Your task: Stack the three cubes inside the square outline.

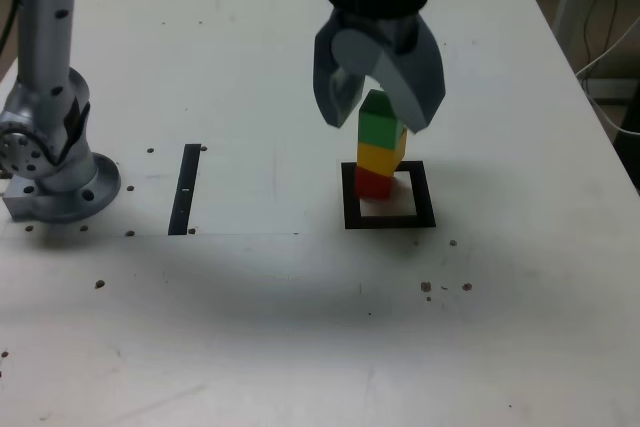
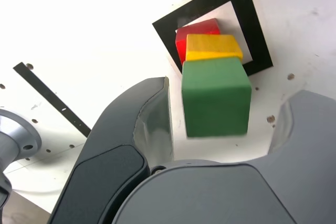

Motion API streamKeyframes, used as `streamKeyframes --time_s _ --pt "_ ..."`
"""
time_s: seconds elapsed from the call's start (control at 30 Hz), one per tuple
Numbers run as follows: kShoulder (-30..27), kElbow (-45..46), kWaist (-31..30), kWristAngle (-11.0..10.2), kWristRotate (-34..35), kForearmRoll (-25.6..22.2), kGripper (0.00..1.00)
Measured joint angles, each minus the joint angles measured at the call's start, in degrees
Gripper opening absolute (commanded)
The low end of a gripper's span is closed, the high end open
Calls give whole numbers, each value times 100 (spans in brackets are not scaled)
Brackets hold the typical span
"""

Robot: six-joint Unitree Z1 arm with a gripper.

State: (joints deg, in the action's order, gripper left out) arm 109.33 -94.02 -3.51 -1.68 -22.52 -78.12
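The end effector (image 2: 223,124) stands open, its two fingers apart on either side of the green cube (image 2: 216,97). A gap shows between each finger and the cube in the wrist view; nothing is gripped.

The green cube is the top unit of a three-high stack. Beneath it sits the yellow cube (image 1: 379,159), and beneath that the red cube (image 1: 374,183). The red cube stands at the exterior view's left side of the square outline (image 1: 424,194); whether its base overlaps the black border cannot be told. The cubes are not perfectly aligned: the yellow cube appears slightly turned relative to the others.

Handling characteristics (estimated): each cube is probably light and rigid, with no give under normal finger pressure. The matte faces should offer adequate friction. Breakage is unlikely; toppling is the principal hazard, since a light stack resists side loads poorly.

Where a correction is required, take hold of the green cube on two opposite upright faces, at mid-height, with both fingers closing evenly. Avoid corner contact, which would rotate the cube. Otherwise, the stack appears complete; withdraw straight upward, keeping both fingers clear of the side faces above the desk (image 1: 240,327).
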Motion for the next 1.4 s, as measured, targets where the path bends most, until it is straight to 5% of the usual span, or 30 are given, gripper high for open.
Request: streamKeyframes --time_s 0.3,0.63,0.97,1.23,1.4 --pt "-960 26 0 -100 -16 -402 99" --pt "-1772 1349 0 -323 383 -466 99" --pt "-2075 3141 -2 -573 889 658 99" --pt "-2089 4365 -2 -520 1360 1555 99" --pt "-2089 4736 -2 -456 1713 1677 99"
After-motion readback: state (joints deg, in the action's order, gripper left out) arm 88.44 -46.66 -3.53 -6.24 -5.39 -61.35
